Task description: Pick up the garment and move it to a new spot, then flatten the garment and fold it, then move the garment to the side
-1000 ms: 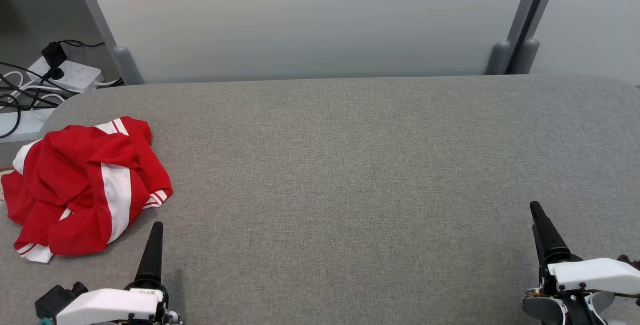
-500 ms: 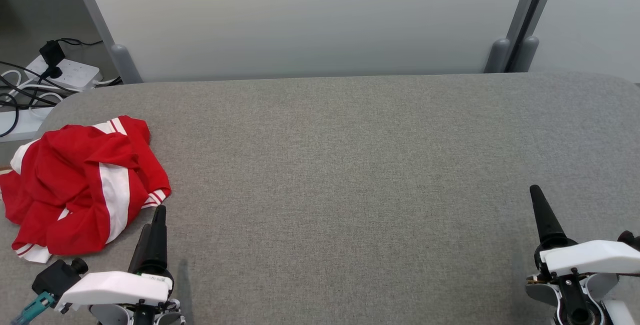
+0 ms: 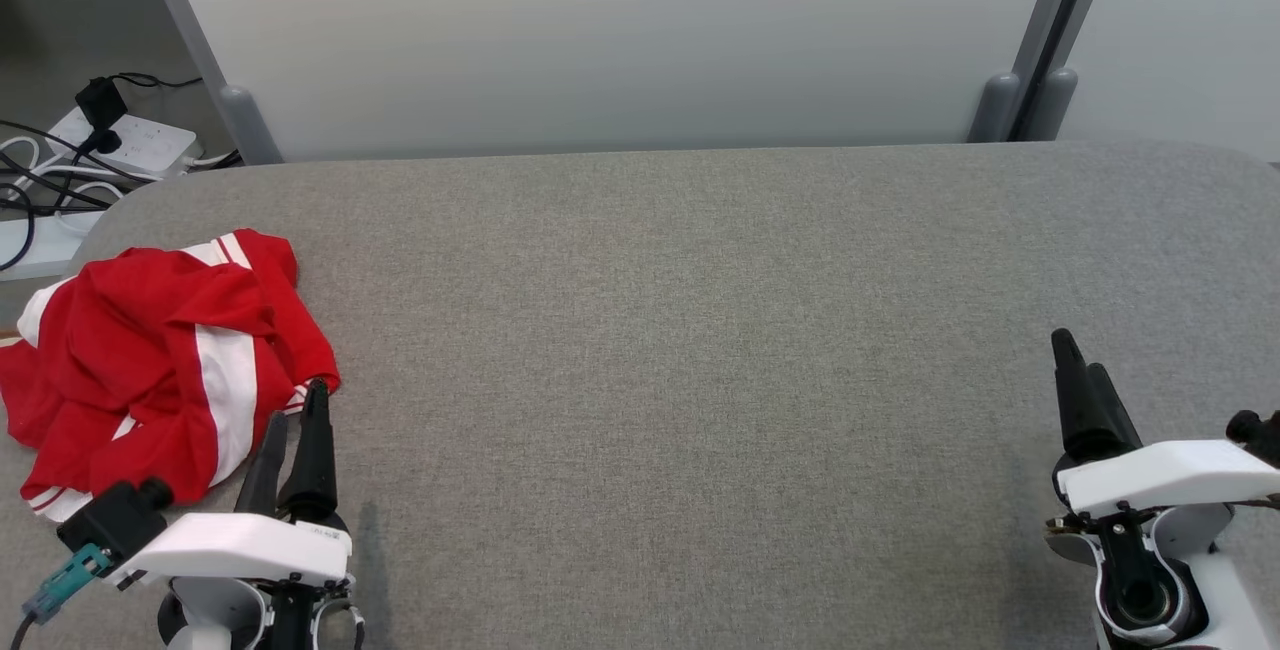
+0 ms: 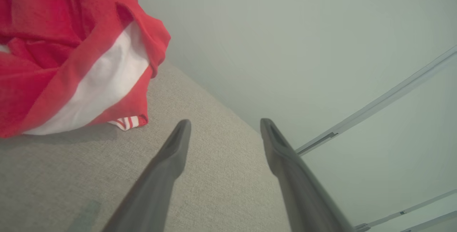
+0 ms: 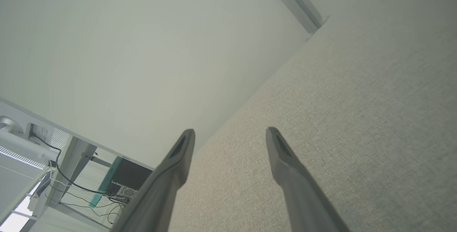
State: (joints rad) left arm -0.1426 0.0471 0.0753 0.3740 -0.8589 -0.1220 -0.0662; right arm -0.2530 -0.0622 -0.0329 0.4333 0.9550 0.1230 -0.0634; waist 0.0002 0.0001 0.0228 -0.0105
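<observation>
Crumpled red garment w/ white panels and red-white striped trim (image 3: 160,360) sat bunched up at the far left of the grey fabric-covered surface (image 3: 700,330), near its rounded left corner. Left pincer (image 3: 298,402) was wide open w/ nothing btwn its two dark fingers. Its tips were right next to the garment's lower right edge, by the striped hem. In the left wrist view the hem was just off to the left of that view's left finger, w/ a small gap, not touching afaict. The bulk of the cloth was up & left of the pincer. Right pincer (image 3: 1078,352) was also open & empty, over on the right side of the surface, well apart from the garment. White power strip w/ black cables (image 3: 150,145) sat past the back left corner.
</observation>
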